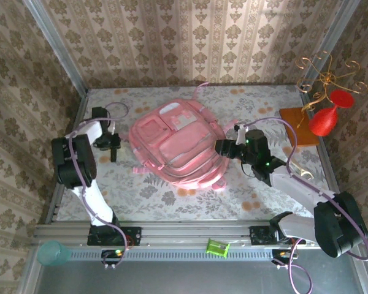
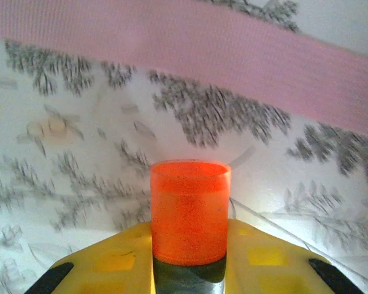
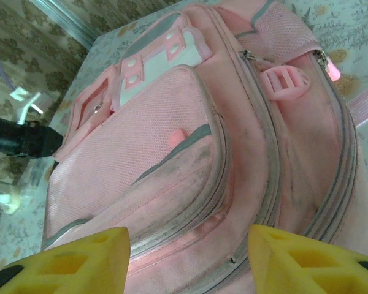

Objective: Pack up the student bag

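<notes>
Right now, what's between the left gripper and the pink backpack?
Left wrist view: an orange-capped stick in the left gripper, then bare floral tablecloth up to the student bag's pink strap.

Beige damask-papered walls (image 1: pixel 190 37) on three sides; grey metal corner posts (image 1: pixel 55 46); bench (image 1: pixel 257 104) under pale floral cloth; aluminium rail (image 1: pixel 184 233) along near edge; bright, even light.

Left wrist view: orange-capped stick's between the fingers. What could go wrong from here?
1. The left gripper grips the orange-capped stick around its middle; it may tip or slip when lifted.
2. The pink strap lies just beyond the stick and could snag it.
3. The bag's zips look shut and the right gripper is open, holding nothing, so no pocket seems ready.
</notes>
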### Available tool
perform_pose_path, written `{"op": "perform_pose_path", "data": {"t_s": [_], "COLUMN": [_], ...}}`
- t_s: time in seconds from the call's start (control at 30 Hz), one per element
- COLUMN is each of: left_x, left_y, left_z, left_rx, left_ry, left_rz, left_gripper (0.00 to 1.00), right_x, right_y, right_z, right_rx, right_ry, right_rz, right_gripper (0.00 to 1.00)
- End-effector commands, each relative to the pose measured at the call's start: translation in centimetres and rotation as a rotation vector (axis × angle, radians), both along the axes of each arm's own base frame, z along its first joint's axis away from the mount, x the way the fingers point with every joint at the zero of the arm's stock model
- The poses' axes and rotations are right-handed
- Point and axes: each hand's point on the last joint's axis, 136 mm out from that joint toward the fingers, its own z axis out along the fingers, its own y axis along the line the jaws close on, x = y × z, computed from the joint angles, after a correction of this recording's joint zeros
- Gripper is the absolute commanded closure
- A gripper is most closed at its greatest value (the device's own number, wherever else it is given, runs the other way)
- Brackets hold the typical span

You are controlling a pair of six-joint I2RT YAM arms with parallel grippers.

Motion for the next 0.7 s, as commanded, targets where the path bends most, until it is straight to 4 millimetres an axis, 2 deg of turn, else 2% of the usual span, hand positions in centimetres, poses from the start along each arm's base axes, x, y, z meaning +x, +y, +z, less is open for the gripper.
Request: {"op": "perform_pose_path", "data": {"t_s": [0.0,0.07,0.13,0.27,0.37,0.43,0.5,0.53,0.57,0.67], "left_x": [1.2,1.0,0.7,-0.4,-1.5,-2.4,-3.1,-3.5,-3.8,-4.5], "left_y": [-0.8,-1.6,-2.3,-5.1,-7.4,-9.2,-10.2,-10.6,-10.7,-11.0], "left_z": [3.9,5.7,7.6,10.8,12.2,12.8,13.6,13.9,14.3,15.2], "left_rx": [-0.011,-0.023,-0.033,-0.133,-0.198,-0.243,-0.258,-0.256,-0.255,-0.253], "left_ry": [-0.186,-0.264,-0.349,-0.471,-0.505,-0.519,-0.531,-0.534,-0.541,-0.567], "left_rz": [0.081,0.09,0.101,0.074,0.029,-0.018,-0.052,-0.069,-0.077,-0.094], "left_gripper": [0.89,0.89,0.89,0.89,0.88,0.88,0.88,0.88,0.88,0.87], "right_x": [0.8,1.1,0.9,-1.9,-2.5,-2.6,-3.0,-3.3,-3.2,-2.6], "right_y": [0.8,2.1,4.3,7.4,7.6,7.7,7.6,7.5,7.4,7.7], "right_z": [1.4,1.6,1.8,0.7,0.9,0.6,-0.7,-1.0,-2.3,-3.0], "right_rx": [-0.135,-0.278,-0.43,-0.705,-0.833,-0.893,-0.959,-0.999,-1.027,-1.042], "right_ry": [-0.08,-0.159,-0.25,-0.407,-0.54,-0.541,-0.515,-0.515,-0.489,-0.503], "right_rz": [0.059,0.133,0.283,0.628,0.726,0.785,0.859,0.881,0.903,0.914], "right_gripper": [0.42,0.37,0.36,0.33,0.29,0.28,0.28,0.27,0.27,0.27]}}
